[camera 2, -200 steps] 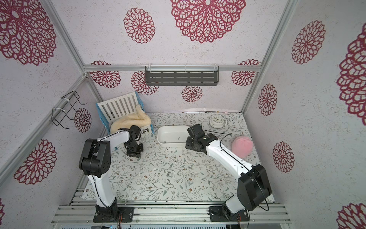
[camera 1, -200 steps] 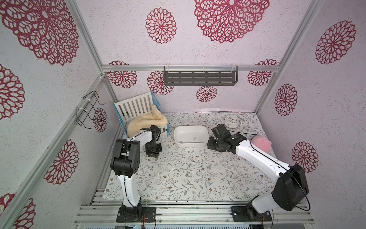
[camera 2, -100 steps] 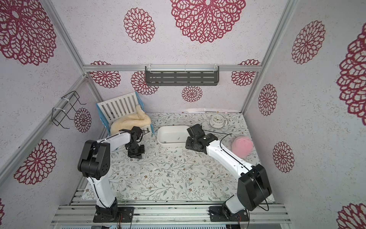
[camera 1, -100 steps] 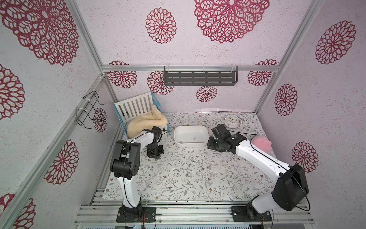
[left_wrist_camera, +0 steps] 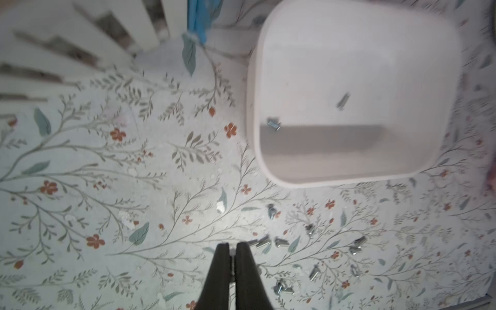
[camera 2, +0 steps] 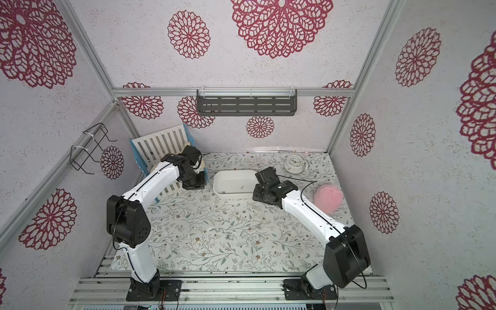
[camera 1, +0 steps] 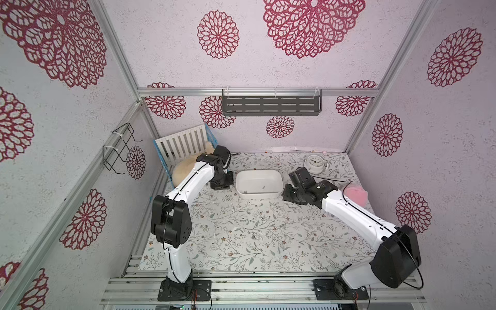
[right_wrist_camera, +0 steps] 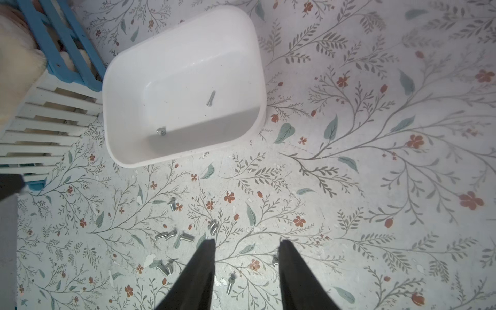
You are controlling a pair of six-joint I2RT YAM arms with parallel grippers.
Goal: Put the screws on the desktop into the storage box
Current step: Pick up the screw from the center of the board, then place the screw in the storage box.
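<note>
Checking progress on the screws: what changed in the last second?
The left gripper, shut, moved farther back, to beside the box. What it holds, if anything, cannot be seen. The right gripper, open, and the box stayed put.

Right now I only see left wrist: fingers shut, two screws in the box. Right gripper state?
Observer: The right gripper is open, nothing between its jaws.
Operator: Where is it?
Observer: In both top views, beside the storage box, at the end nearer the clock.
Operator: Other clutter there?
Observer: A pink plush lies on the desktop just outboard of the right arm.
</note>
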